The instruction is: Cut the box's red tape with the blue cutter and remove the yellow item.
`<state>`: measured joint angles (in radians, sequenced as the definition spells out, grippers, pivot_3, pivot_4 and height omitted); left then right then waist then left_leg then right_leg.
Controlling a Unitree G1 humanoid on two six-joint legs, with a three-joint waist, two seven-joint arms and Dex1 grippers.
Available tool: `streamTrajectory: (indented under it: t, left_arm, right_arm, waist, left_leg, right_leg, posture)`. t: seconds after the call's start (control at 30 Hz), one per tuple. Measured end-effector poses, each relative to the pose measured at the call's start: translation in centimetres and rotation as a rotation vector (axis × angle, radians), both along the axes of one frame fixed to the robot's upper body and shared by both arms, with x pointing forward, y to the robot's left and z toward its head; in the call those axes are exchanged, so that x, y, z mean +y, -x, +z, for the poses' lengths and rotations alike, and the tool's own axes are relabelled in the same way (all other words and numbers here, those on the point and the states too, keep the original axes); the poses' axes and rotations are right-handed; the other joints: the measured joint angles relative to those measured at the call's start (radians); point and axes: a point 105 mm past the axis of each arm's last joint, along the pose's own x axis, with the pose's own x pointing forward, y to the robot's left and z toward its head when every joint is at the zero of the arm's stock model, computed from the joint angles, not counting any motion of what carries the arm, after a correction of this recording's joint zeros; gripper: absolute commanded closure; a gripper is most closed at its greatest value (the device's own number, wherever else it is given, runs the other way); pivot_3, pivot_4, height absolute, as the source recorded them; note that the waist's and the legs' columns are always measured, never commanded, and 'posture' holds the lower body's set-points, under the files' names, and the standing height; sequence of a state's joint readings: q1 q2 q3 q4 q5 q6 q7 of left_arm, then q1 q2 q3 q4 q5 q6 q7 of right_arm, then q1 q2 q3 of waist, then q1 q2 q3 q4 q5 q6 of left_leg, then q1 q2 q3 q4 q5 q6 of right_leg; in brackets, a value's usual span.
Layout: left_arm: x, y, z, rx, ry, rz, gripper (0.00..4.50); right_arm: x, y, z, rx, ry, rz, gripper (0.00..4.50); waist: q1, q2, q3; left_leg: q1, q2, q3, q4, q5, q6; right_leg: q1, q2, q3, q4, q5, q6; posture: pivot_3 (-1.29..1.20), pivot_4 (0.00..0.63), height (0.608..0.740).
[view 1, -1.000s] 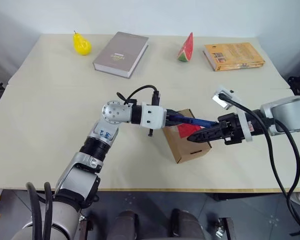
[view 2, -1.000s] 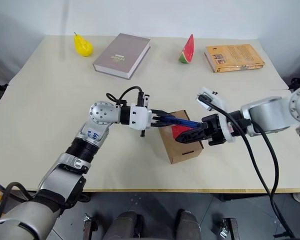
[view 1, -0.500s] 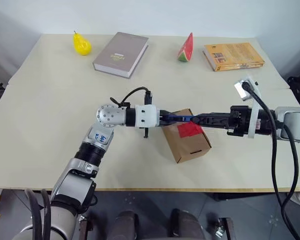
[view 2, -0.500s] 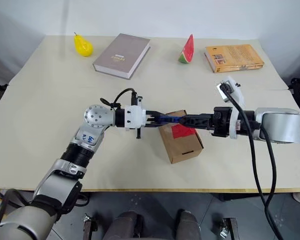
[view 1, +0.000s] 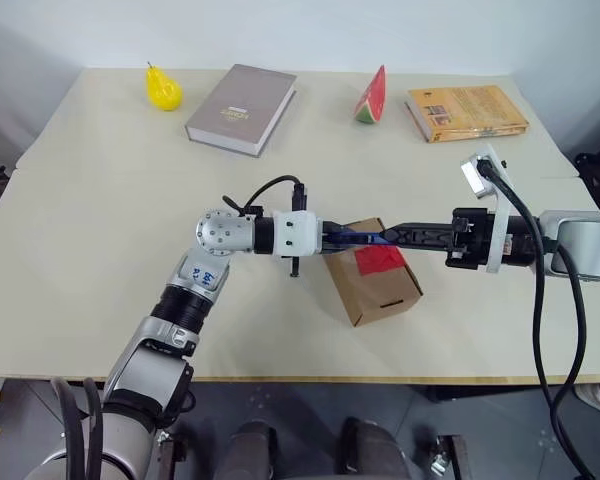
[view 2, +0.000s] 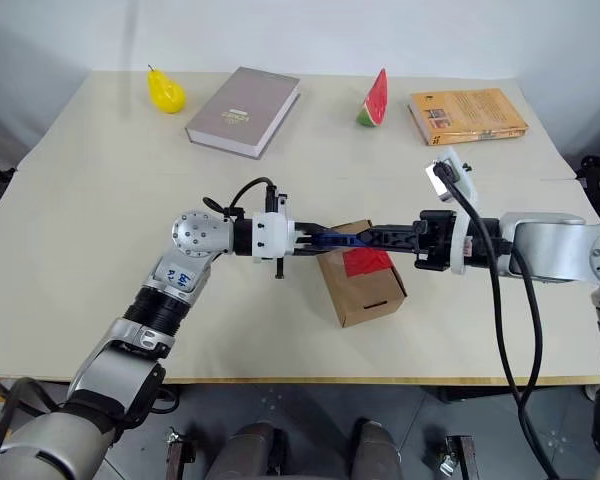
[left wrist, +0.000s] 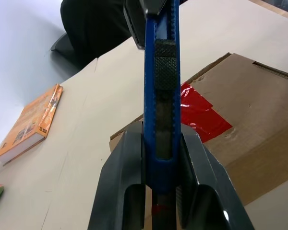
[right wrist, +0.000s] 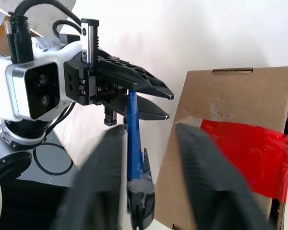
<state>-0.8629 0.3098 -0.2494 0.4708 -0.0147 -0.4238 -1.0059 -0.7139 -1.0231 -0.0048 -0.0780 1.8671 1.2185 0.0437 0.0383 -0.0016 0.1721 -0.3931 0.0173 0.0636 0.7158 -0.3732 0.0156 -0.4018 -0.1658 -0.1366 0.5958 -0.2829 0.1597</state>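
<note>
The brown box lies near the table's front edge, with the red tape across its top. Just above it, my left gripper is shut on the blue cutter, which points level to the right. My right gripper meets the cutter's far end from the right. In the right wrist view its blurred fingers stand on either side of the cutter with gaps. In the left wrist view the cutter runs over the tape. The yellow item is at the back left of the table.
Along the back of the table stand a yellow pear, a grey book, a watermelon slice and an orange book. Bare tabletop lies on both sides of the box.
My right gripper has risen from beside the tape and levelled out in line with the cutter's far end. The left gripper and the box have stayed put.
</note>
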Motion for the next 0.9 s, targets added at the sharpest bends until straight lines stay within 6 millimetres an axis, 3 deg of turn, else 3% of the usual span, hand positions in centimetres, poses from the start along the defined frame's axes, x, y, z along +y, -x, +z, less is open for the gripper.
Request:
streamTrajectory:
  t: [0.6, 0.7, 0.9]
  left_arm:
    - [-0.17, 0.16, 0.26, -0.012, 0.004, 0.001, 4.05]
    - [-0.15, 0.13, 0.22, -0.01, 0.002, 0.003, 4.05]
    - [-0.14, 0.08, 0.15, -0.005, -0.002, 0.007, 4.05]
  right_arm:
    - [0.37, 0.07, -0.38, 0.01, 0.009, 0.023, 3.79]
    - [0.51, 0.07, -0.46, 0.012, 0.004, 0.026, 4.34]
    - [0.54, 0.02, -0.52, 0.013, 0.004, 0.024, 4.34]
  waist:
    - [-0.005, 0.0, 0.0]
    - [-0.008, 0.0, 0.0]
    - [-0.011, 0.0, 0.0]
  left_leg:
    - [0.0, 0.0, 0.0, 0.0, 0.0, 0.0]
    - [0.0, 0.0, 0.0, 0.0, 0.0, 0.0]
    - [0.001, 0.0, 0.0, 0.0, 0.0, 0.0]
  right_leg:
    - [0.0, 0.0, 0.0, 0.001, 0.0, 0.0]
    - [0.0, 0.0, 0.0, 0.001, 0.0, 0.0]
    - [0.0, 0.0, 0.0, 0.001, 0.0, 0.0]
  posture:
    - [0.0, 0.15, 0.74]
    - [0.0, 0.15, 0.74]
    - [0.0, 0.15, 0.74]
